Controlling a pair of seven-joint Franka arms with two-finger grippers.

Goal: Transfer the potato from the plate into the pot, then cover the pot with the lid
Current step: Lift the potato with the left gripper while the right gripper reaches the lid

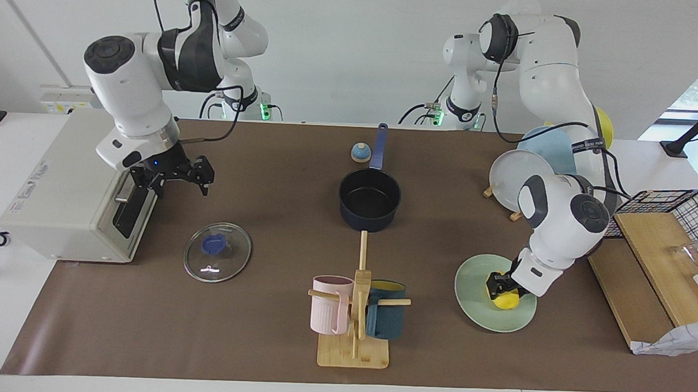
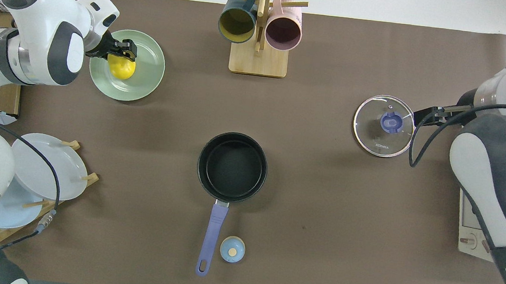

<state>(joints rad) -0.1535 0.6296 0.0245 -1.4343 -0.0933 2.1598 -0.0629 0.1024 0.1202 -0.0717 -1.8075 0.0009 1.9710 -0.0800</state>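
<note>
The yellow potato (image 1: pixel 505 298) (image 2: pixel 121 66) lies on the mint-green plate (image 1: pixel 479 316) (image 2: pixel 147 81) toward the left arm's end of the table. My left gripper (image 1: pixel 496 283) (image 2: pixel 122 50) is down on the plate and shut on the potato. The dark navy pot (image 1: pixel 369 200) (image 2: pixel 232 167) stands mid-table with nothing in it, its blue handle pointing toward the robots. The glass lid (image 1: pixel 217 252) (image 2: pixel 384 126) lies flat on the mat toward the right arm's end. My right gripper (image 1: pixel 173 179) hangs open over the mat between the toaster oven and the lid.
A toaster oven (image 1: pixel 72 190) stands at the right arm's end. A wooden mug rack (image 1: pixel 355 314) with a pink and a teal mug stands farther from the robots than the pot. A small blue bell (image 1: pixel 360 153) sits by the pot handle. A plate rack (image 1: pixel 526 174) and a wire basket (image 1: pixel 678 216) stand near the left arm.
</note>
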